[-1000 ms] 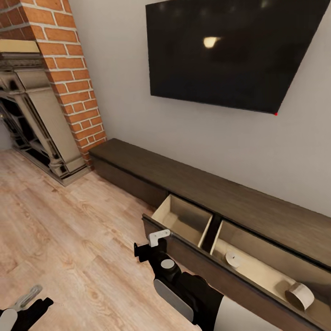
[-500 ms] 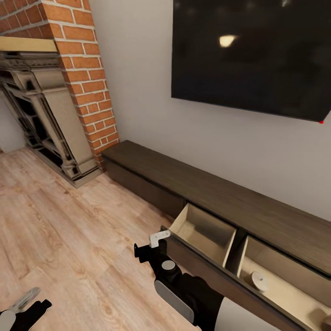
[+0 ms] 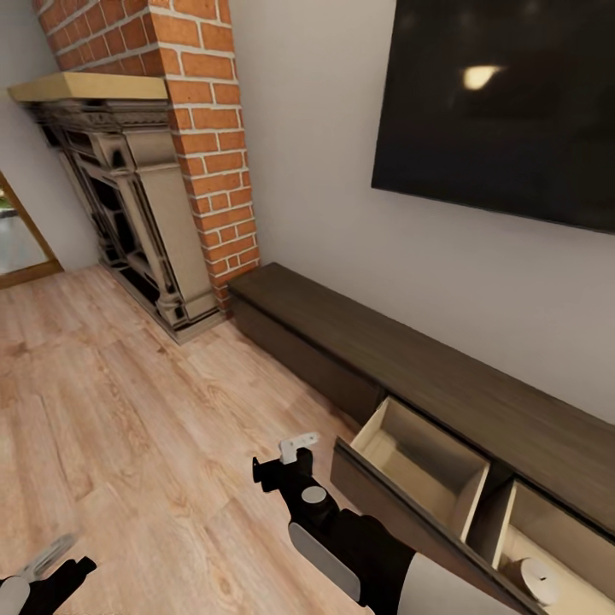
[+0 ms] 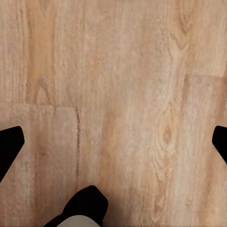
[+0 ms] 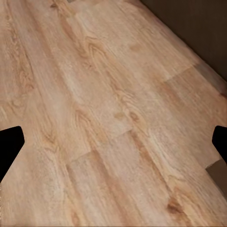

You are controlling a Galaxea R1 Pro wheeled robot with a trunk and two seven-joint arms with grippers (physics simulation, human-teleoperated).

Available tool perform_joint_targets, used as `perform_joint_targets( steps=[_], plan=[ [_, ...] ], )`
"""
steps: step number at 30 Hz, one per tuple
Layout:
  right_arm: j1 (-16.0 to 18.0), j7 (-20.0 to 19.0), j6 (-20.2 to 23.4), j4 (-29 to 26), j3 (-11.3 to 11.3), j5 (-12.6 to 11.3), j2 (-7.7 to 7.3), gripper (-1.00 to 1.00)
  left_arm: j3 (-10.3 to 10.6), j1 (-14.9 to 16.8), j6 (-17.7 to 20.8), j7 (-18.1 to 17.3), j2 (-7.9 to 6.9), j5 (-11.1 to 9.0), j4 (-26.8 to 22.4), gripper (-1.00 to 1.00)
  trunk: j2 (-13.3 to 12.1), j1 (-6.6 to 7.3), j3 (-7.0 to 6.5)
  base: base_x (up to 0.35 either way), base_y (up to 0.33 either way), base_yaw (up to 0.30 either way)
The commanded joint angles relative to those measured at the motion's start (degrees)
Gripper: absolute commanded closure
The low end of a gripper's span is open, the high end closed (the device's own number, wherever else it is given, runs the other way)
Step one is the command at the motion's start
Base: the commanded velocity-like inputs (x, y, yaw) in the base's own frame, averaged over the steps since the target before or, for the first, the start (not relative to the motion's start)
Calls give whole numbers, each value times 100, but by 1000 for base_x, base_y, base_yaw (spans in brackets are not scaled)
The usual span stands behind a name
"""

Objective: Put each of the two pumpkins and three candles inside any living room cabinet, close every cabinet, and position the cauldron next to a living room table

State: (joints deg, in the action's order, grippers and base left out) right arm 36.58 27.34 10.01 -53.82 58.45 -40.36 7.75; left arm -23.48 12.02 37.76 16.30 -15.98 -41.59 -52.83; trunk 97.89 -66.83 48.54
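The long dark-brown cabinet [image 3: 410, 359] runs along the wall, with one drawer [image 3: 418, 461] pulled out at the lower right, showing its pale wood inside. One off-white candle [image 3: 535, 581] lies in that drawer's right compartment; the left compartment is bare. My right gripper [image 3: 289, 457] hangs over the floor just left of the drawer front, open and empty; its wrist view looks at floorboards [image 5: 113, 142]. My left gripper [image 3: 43, 565] is low at the near left, also open over bare floor [image 4: 113, 144]. The pumpkins, cauldron and table are out of view.
A brick chimney [image 3: 205, 128] and an ornate fireplace [image 3: 137, 213] with a pale mantel stand at the cabinet's left end. A large dark TV [image 3: 504, 102] hangs above the cabinet. Wood floor [image 3: 128, 410] stretches to the left, towards a doorway [image 3: 17, 248].
The camera has swung left, so the cabinet and drawer slid right and down in the picture and a second candle left the frame. Both arms kept their pose.
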Motion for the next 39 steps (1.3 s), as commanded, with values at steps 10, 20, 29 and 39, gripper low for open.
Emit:
perform_joint_targets(
  steps=[10,20,29,39],
  plan=[
    [7,35,19,12,17,-24,6,-100,-7,5,18,48,-1,-63,-2,-100,2,-2,-18,256,0,266],
    [7,41,4,19,187,-23,7,-100,-5,3,18,48,1,-60,1,-100,2,-2,-55,274,0,265],
    [7,43,-1,21,268,-24,7,-100,0,5,15,48,2,-60,1,-100,2,-2,-92,285,-2,262],
    [7,43,-7,99,272,-17,10,-100,1,3,13,48,8,-60,1,-100,2,-2,-134,292,-65,261]
  ],
)
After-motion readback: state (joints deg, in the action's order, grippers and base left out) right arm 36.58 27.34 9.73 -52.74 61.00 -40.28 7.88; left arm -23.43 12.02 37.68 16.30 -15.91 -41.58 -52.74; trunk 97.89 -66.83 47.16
